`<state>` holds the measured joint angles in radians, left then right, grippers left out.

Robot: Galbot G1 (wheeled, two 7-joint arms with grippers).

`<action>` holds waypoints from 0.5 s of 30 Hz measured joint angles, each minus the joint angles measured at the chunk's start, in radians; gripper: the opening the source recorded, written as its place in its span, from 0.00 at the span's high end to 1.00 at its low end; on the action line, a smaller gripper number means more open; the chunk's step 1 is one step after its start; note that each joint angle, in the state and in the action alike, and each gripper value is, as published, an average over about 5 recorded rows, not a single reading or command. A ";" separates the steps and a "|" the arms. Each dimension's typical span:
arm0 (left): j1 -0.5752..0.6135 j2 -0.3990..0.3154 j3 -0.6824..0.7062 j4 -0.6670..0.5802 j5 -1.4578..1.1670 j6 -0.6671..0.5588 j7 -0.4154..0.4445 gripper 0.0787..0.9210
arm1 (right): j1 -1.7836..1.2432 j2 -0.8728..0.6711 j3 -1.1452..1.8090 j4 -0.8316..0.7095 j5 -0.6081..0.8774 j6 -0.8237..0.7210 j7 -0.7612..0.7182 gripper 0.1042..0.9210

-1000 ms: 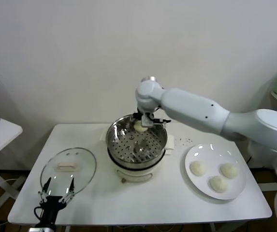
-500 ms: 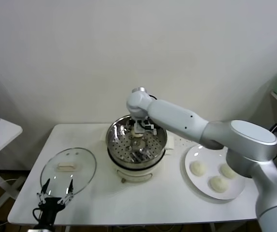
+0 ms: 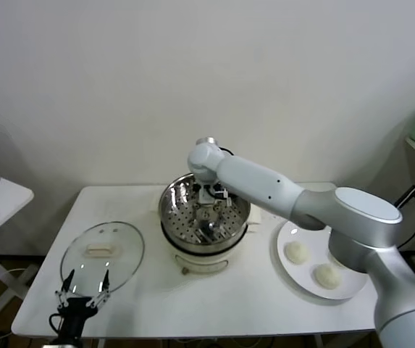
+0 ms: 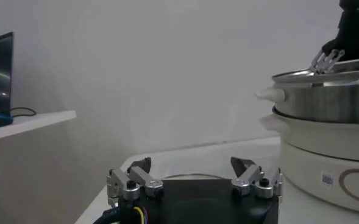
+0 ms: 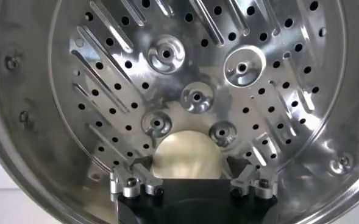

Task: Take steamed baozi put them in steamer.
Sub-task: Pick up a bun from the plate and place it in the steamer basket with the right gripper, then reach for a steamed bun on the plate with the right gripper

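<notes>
step: first bun down in steamer | right gripper spread, bun loose between fingers | left gripper parked near-left, spread, empty | next: lift, reach right to plate

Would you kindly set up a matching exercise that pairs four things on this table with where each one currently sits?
Things:
1. glass lid
2. white plate
3. right tool
4. left tool

Places:
A. inside the steamer, open over a bun
B. table's left side, lying flat
C. near front-left table edge, open
D. table's right side, carrying buns

Pairs: 1-B, 2-D, 3-A, 4-C
</notes>
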<state>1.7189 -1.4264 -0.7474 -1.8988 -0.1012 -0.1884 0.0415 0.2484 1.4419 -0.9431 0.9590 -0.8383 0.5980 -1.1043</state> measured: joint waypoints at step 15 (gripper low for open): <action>-0.008 0.006 -0.002 0.002 -0.006 0.015 -0.003 0.12 | 0.190 -0.165 -0.093 0.163 0.342 -0.096 -0.063 0.12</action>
<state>1.7104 -1.4202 -0.7493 -1.8972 -0.1068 -0.1738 0.0381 0.4381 1.2766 -1.0365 1.1217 -0.4961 0.5021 -1.1674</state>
